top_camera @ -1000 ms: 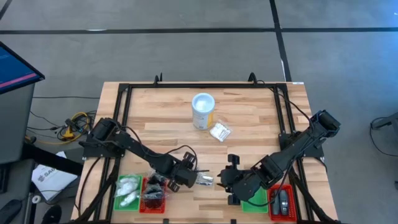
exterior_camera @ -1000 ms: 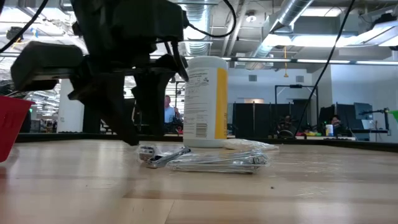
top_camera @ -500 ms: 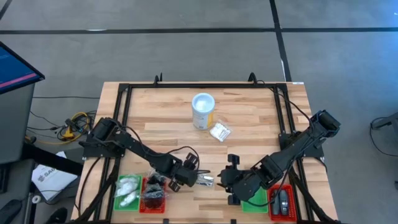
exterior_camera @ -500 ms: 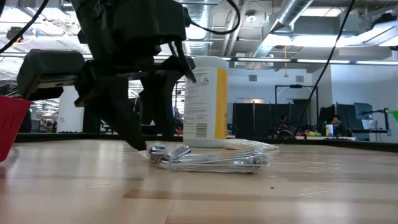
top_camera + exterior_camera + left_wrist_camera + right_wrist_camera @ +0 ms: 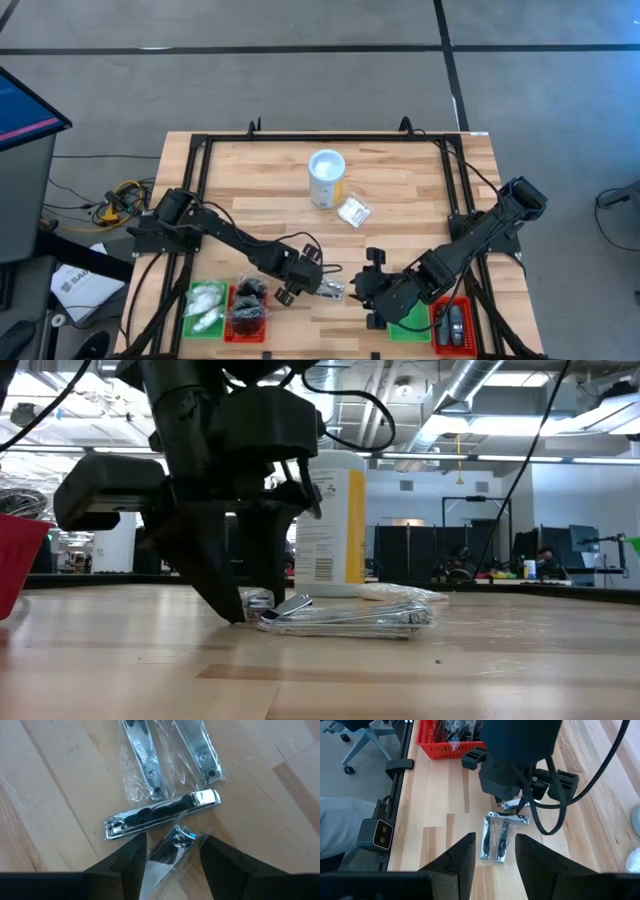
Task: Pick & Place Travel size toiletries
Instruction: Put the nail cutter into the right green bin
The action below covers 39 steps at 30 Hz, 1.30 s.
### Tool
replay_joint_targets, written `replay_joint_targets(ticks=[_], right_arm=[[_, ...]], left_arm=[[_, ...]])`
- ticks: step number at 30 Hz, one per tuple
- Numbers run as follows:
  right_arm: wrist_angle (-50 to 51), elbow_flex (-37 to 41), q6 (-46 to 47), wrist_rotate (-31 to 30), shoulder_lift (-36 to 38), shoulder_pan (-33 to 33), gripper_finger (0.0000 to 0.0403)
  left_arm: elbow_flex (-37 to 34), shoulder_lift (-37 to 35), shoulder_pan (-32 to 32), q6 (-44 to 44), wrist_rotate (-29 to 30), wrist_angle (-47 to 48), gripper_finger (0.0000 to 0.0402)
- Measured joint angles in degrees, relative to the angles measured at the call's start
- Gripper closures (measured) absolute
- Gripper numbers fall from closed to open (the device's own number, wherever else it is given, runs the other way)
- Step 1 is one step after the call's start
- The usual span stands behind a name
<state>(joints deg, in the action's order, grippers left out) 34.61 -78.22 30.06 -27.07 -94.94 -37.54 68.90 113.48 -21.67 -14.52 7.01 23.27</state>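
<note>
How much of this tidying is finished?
Partly. White packets lie in the green tray and black ones in the red tray beside it. In hand: the open left hand straddles a wrapped clipper. Left: the other clippers and a white packet by the tub. The right hand waits open nearby.

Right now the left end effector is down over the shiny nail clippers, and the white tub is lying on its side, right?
Not quite. The white tub stands upright, as the low view shows. The left end effector is indeed down over the nail clippers.
</note>
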Motion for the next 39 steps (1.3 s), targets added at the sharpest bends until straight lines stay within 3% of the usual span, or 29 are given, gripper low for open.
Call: replay_joint_targets(ticks=[5, 12, 22, 39], right_arm=[[0.13, 0.0, -0.01, 0.0, 0.0, 0.0, 0.0274], [0.13, 0.0, -0.01, 0.0, 0.0, 0.0, 0.0274], [0.13, 0.0, -0.01, 0.0, 0.0, 0.0, 0.0274], [-0.26, 0.0, -0.01, 0.02, 0.0, 0.0, 0.0274]], left_arm=[[-0.1, -0.22, -0.03, 0.0, -0.06, 0.06, 0.0262], [-0.25, -0.66, -0.13, 0.31, -0.43, 0.3, 0.0355], [-0.56, -2.46, -0.33, 6.05, -0.11, 0.99, 0.0356], [-0.37, -18.44, -3.77, 11.62, -0.18, -9.23, 0.0354]])
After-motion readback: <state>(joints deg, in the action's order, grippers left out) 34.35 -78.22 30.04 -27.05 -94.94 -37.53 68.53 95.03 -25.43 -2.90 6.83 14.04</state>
